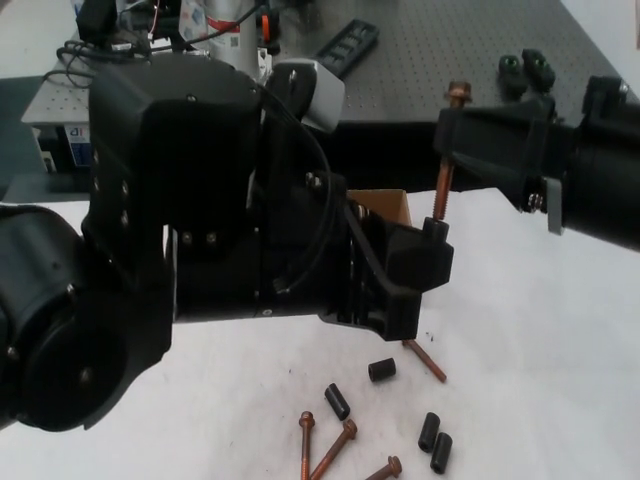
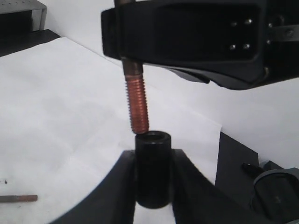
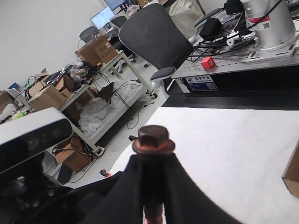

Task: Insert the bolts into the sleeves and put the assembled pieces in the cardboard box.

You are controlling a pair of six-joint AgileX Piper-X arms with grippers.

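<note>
Nearest: loose bolts and loose sleeves lie scattered on white counter. Above them, left pincer clenched on upright sleeve. Right pincer grasps bolt vertically, head up, threaded tip right at sleeve mouth. Farther back: cardboard box, just behind left pincer.

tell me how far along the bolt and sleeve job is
Done: no finished piece is visible, and the cardboard box hides its inside. In hand: the left gripper holds a sleeve upright, and the right gripper holds a bolt with its tip at the sleeve's mouth, not yet in. Left: four loose bolts and four loose sleeves on the table, plus boxing.
</note>
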